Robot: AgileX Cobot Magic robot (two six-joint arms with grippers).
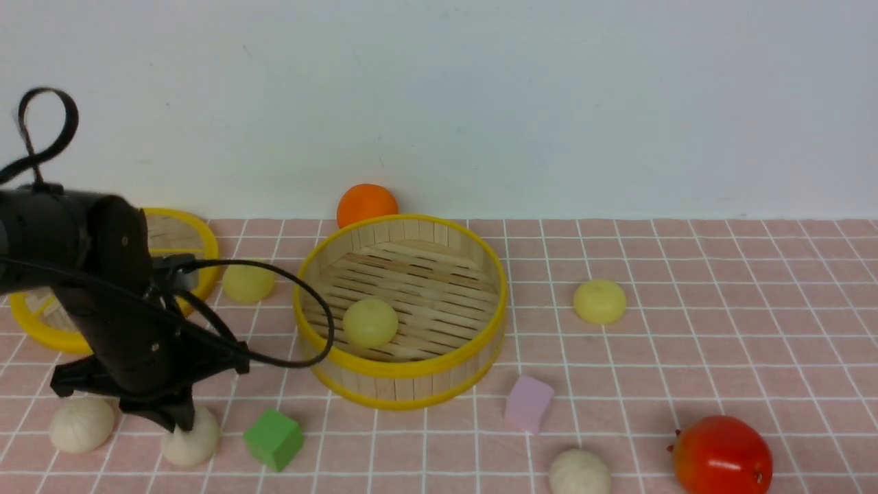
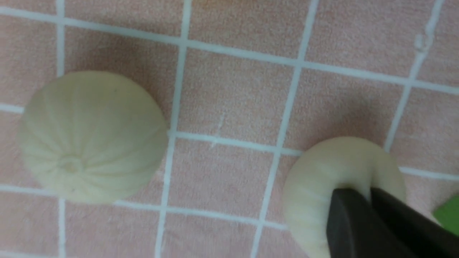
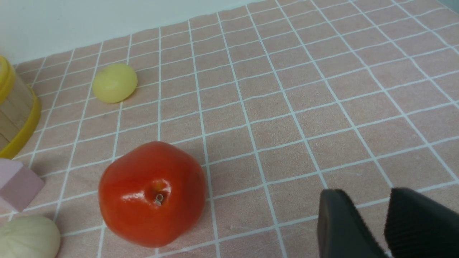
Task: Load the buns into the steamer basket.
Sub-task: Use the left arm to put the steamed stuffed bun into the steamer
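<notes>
I had the left gripper clamped on an off-white bun, left of the steamer basket and on its near side. One yellow bun lay inside the basket. Four more buns sat around it, outside. The right gripper hung with jaws apart, holding nothing.
</notes>
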